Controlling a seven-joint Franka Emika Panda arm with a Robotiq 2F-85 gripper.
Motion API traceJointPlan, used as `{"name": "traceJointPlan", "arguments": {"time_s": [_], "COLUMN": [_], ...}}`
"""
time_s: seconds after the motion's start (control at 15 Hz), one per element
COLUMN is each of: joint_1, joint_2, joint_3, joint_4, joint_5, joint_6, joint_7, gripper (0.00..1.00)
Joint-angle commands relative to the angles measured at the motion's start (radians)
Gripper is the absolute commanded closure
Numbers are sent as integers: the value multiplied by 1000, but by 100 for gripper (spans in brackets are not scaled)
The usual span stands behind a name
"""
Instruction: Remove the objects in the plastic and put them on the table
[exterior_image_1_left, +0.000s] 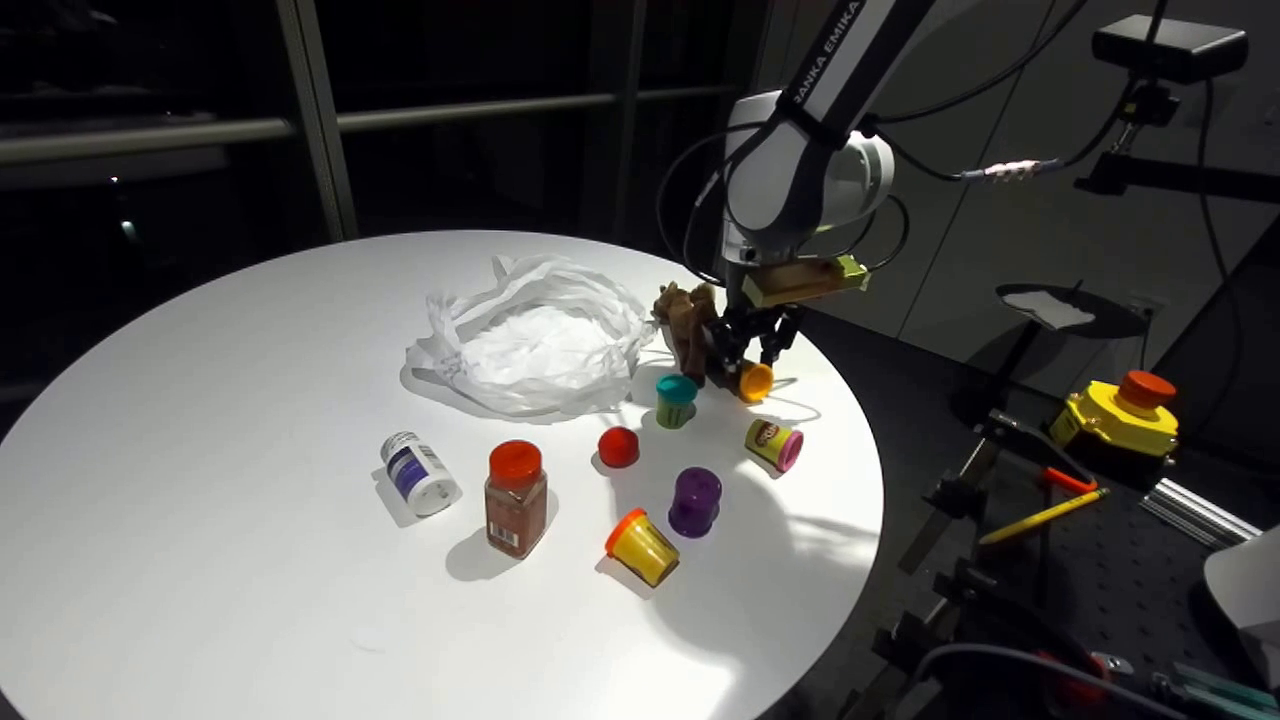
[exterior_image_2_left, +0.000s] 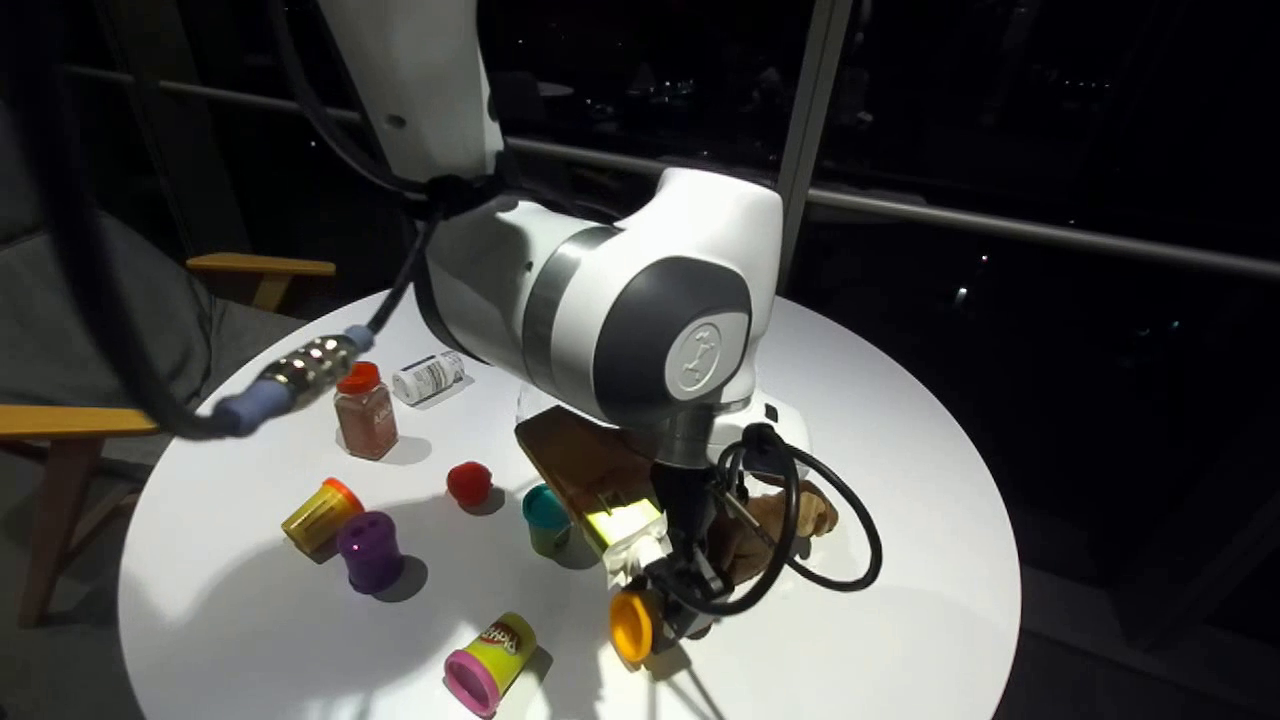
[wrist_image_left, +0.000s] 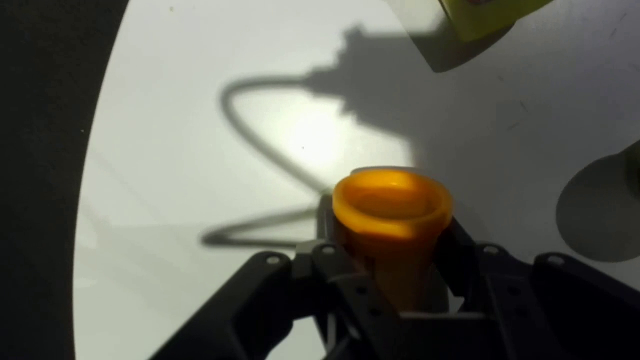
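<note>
- Low in wrist view, the pincer (wrist_image_left: 390, 242) grips the orange cup (wrist_image_left: 392, 220), probably for placing on the counter (exterior_image_1_left: 250, 430).
- Bag (exterior_image_1_left: 545, 345) lies open, upper middle in an exterior view, perhaps for emptying.

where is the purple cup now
In both exterior views, the purple cup sits on the table, just right of the orange-lidded yellow tub lying on its side.
</note>
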Motion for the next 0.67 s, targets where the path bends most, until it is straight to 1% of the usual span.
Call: {"name": "traceJointPlan", "arguments": {"time_s": [0.0, 0.2, 0.27, 0.33, 0.4, 0.47, 0.6], "joint_1": [35, 38, 31, 24, 20, 12, -1], "joint_2": [31, 48, 52, 50, 42, 34, 6], "joint_3": [-49, -58, -51, -41, -35, -25, -12], "joint_4": [66, 111, 122, 127, 126, 125, 121], "joint_5": [-3, -1, 1, 5, 7, 10, 17], "joint_6": [0, -11, -21, -31, -41, -50, -77], "joint_7": [39, 42, 31, 20, 10, -4, -22], "gripper": [78, 78, 68, 29, 27, 22, 6]}}
